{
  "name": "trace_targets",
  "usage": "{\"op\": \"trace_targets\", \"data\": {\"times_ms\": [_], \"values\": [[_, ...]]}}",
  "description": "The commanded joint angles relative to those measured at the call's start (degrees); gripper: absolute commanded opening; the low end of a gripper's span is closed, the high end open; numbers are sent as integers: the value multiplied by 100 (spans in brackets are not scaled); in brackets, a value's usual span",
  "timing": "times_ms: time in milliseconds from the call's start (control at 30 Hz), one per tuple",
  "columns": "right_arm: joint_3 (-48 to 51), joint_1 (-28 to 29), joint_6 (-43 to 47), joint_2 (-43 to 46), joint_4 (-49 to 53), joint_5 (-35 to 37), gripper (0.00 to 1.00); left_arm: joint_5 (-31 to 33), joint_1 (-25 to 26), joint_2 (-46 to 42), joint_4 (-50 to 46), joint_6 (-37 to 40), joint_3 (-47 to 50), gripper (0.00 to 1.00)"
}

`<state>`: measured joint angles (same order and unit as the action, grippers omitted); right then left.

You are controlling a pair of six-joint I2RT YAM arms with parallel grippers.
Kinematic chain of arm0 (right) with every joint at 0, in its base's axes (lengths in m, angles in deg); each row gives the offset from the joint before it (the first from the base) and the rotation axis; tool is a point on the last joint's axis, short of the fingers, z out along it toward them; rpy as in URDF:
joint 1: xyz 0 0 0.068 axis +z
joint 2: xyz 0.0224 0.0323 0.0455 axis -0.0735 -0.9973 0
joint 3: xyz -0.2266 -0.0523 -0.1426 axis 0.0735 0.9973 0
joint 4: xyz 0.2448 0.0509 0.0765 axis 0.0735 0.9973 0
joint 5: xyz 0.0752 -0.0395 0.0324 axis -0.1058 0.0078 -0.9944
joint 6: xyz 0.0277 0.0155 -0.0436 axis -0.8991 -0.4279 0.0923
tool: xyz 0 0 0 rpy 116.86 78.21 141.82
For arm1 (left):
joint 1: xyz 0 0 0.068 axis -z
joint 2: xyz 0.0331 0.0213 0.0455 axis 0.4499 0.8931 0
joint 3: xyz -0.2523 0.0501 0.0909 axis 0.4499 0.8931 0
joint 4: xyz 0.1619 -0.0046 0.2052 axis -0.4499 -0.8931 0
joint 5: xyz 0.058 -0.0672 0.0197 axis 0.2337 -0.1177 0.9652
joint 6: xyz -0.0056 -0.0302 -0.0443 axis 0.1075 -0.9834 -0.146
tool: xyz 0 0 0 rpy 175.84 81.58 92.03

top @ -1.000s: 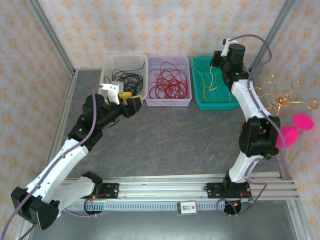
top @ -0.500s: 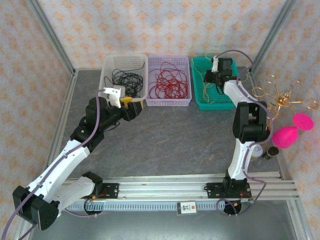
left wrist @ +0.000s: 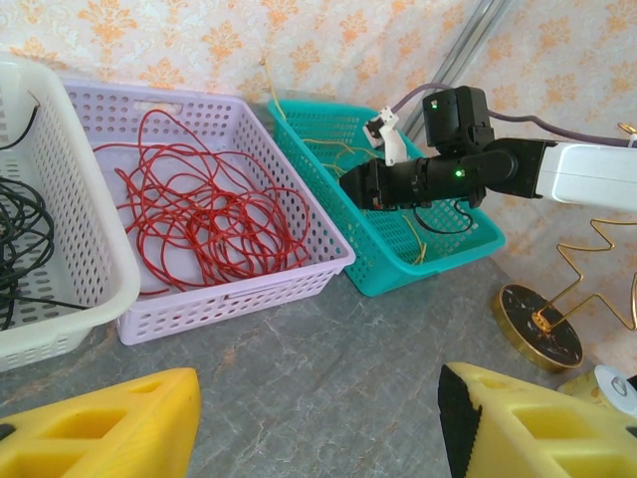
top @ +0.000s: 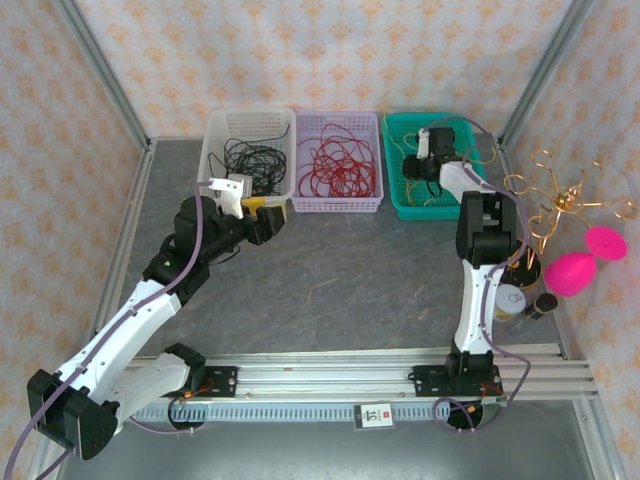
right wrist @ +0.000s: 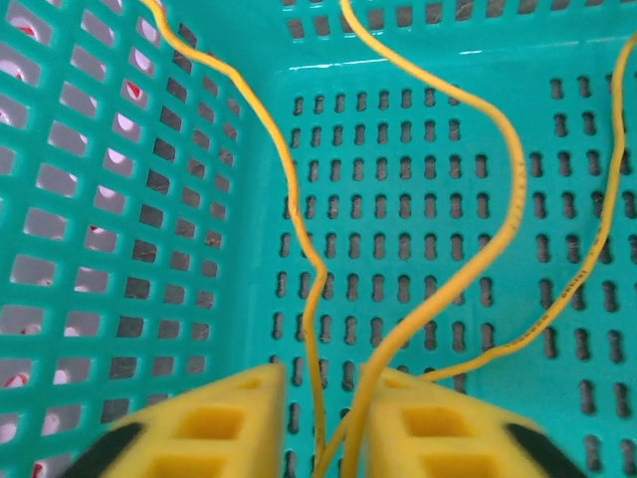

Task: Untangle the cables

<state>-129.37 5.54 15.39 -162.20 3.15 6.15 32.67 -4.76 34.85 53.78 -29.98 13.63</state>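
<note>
Cables (left wrist: 199, 229) separated: black cable (top: 250, 155) in white basket (top: 250, 112), red cable (top: 340, 165) in purple basket (top: 335, 205), yellow cable (right wrist: 517, 179) in green basket (right wrist: 100, 199), being released by right claw (right wrist: 326, 428). Left claw (left wrist: 318, 418) spread.

The left arm (top: 122, 325) and the right arm (top: 472, 310) are made of smooth white tubes with round black joints between them. A thick purple-grey cable (left wrist: 582, 127) runs along each one. Each arm stands on a black base (top: 185, 362). The left gripper (left wrist: 318, 423) and the right gripper (right wrist: 326, 428) have chunky yellow fingers (left wrist: 100, 428) with hollow slots. A tiny green light (left wrist: 457, 172) glows on the right wrist.
</note>
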Motion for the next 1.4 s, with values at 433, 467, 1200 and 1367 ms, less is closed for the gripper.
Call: {"op": "trace_targets", "data": {"times_ms": [433,467,1200,1367], "values": [[2661,281,-250,3396,-1029,696,52,658,-41,-187,440,-164,529,70],[3125,402,-252,3752,-1214,896,52,790,-40,-188,440,-160,572,70],[9228,213,-487,5435,-8246,2426,72,4165,-1145,-179,2494,1125,2591,84],[9559,184,-339,4082,-10228,2156,73,3783,-1488,393,4341,1734,3248,88]]}}
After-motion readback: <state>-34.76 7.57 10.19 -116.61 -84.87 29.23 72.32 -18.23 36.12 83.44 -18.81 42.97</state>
